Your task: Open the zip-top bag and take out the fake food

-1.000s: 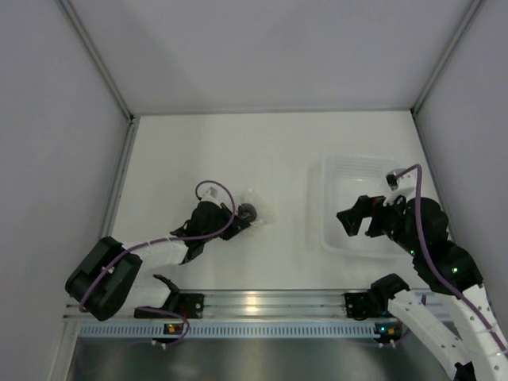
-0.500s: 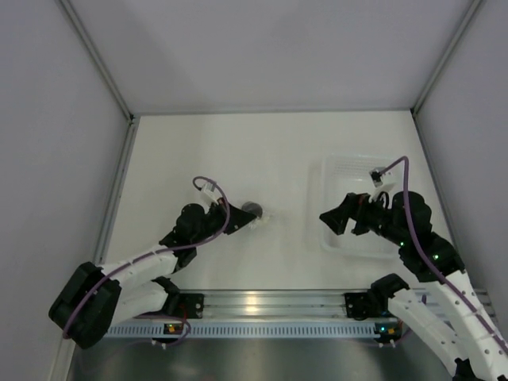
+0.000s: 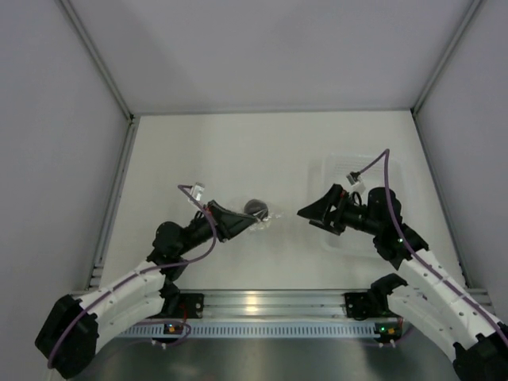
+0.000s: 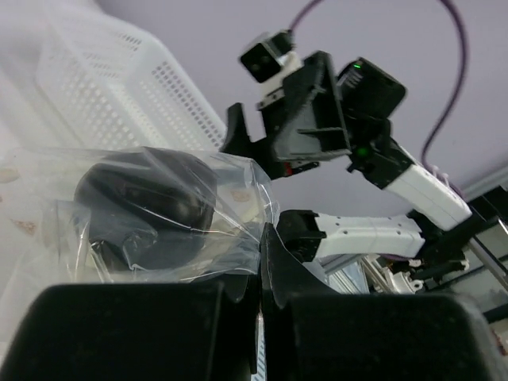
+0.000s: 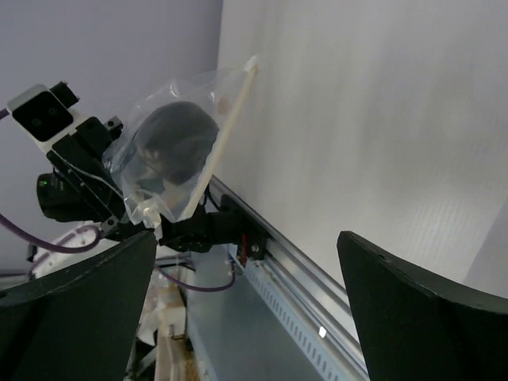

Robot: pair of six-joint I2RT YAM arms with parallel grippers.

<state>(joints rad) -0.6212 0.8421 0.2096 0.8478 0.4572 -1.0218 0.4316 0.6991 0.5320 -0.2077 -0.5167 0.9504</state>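
Left jaws pinch the zip-top bag (image 3: 265,217).

The left arm (image 3: 127,278) is stretched forward and inward, and the left gripper (image 3: 238,222) is clamped with its jaws pressed together on the zip-top bag (image 3: 266,218). The right arm (image 3: 429,274) is reached leftward, and the right gripper (image 3: 312,220) is held facing the left one, jaws spread wide.

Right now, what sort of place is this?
Probably a robot test booth: plain grey walls enclose a white table, and a left arm and right arm are bolted to a metal rail.
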